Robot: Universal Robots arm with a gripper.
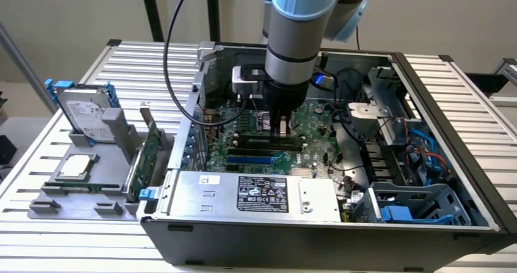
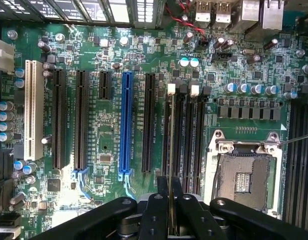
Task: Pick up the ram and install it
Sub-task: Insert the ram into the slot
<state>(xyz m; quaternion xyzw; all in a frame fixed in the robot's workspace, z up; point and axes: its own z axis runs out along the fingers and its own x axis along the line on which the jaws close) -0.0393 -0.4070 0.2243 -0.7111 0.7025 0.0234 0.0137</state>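
Note:
My gripper [image 1: 282, 126] reaches down into the open computer case [image 1: 452, 134], just above the motherboard [image 1: 242, 158]. In the wrist view my gripper [image 2: 170, 202] is shut on the ram [image 2: 171, 140], which shows edge-on as a thin pale strip between the two black fingers [image 2: 156, 212]. The stick runs along one of the black memory slots [image 2: 186, 135], in line with a white latch [image 2: 170, 89] at the slot's far end. I cannot tell whether its lower edge touches the slot.
An empty processor socket [image 2: 242, 172] lies beside the memory slots, with a blue slot [image 2: 126, 125] and black card slots on the other side. The power supply [image 1: 250, 191] fills the case's front left. Outside, a grey holder [image 1: 48, 203] carries a hard drive [image 1: 81, 112], an expansion card [image 1: 144, 158] and a silver processor [image 1: 74, 166].

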